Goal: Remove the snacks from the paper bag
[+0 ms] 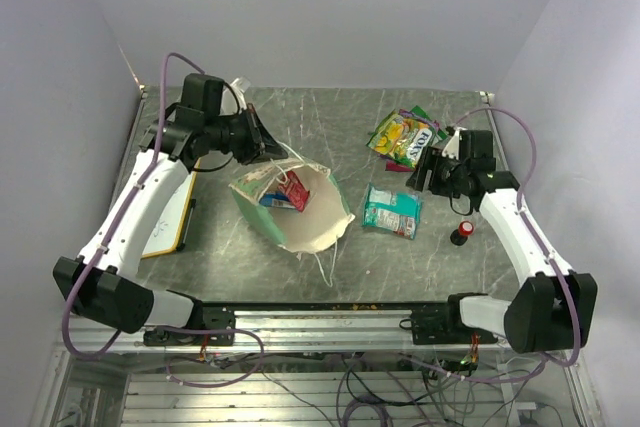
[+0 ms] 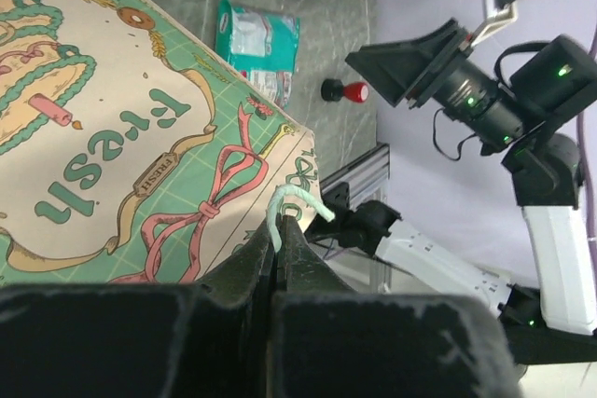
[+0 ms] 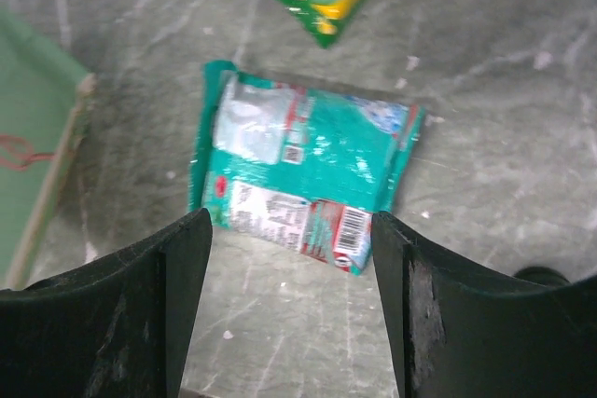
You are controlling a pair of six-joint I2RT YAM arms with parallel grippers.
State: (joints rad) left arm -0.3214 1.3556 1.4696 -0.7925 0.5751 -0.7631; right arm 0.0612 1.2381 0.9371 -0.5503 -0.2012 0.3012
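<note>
**A:** Hazard? The left jaws pinch only the thin string handle of the paper bag. If it slipped, the mouth would likely collapse over the red packet inside.

**B:** Pose? The left arm reaches to the bag's far rim. The right jaws, spread, hover above the teal packet, which lies on the surface near the yellow-green packet.

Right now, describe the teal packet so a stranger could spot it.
Find the mint-green paper bag mid-table. Right of it, lying flat by itself, is the teal packet. Its teal wrapper with a white-and-red end sets it apart from the yellow-green packet farther back.
</note>
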